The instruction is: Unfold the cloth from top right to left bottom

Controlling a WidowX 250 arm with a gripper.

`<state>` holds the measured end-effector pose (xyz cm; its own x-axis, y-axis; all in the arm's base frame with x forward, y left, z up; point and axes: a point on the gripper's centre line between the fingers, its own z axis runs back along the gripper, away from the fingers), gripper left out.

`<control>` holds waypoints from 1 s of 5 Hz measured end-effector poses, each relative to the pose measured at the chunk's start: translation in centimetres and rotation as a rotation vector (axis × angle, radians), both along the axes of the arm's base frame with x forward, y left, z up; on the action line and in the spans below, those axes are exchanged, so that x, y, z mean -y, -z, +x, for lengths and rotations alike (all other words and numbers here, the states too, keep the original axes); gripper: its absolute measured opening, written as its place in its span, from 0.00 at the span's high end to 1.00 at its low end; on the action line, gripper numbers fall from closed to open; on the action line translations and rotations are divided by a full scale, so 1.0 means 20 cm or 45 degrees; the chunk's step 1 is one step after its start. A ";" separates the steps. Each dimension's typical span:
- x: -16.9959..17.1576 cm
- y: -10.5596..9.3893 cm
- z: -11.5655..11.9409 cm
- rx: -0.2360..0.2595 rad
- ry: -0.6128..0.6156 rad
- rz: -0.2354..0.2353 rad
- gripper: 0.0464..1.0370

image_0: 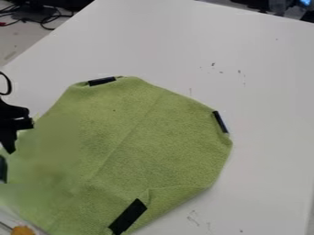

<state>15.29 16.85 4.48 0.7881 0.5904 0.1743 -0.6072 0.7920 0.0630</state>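
Over at the left edge, the end effector (19, 131) is by the green cloth (147, 137), can't tell if it's clenched tbh. Cloth spans lower left to centre, looks mostly unfolded; next probably needs the bottom flap (175, 196) eased outward.

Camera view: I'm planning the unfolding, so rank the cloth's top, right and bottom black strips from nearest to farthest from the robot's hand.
From the hand, left edge:
1. Top strip, upper left on the cloth
2. Bottom strip, lower edge
3. Right strip, opposite side
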 end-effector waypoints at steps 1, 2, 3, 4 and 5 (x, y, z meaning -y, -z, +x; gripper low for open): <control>0.00 -0.05 0.00 -0.028 0.009 0.028 0.23; 0.02 -0.12 0.02 -0.032 0.056 0.071 0.04; 0.07 -0.21 0.16 -0.027 0.197 0.107 0.03; 0.19 -0.23 0.38 0.024 0.503 0.116 0.04; 0.30 -0.21 0.54 -0.004 0.671 0.077 0.04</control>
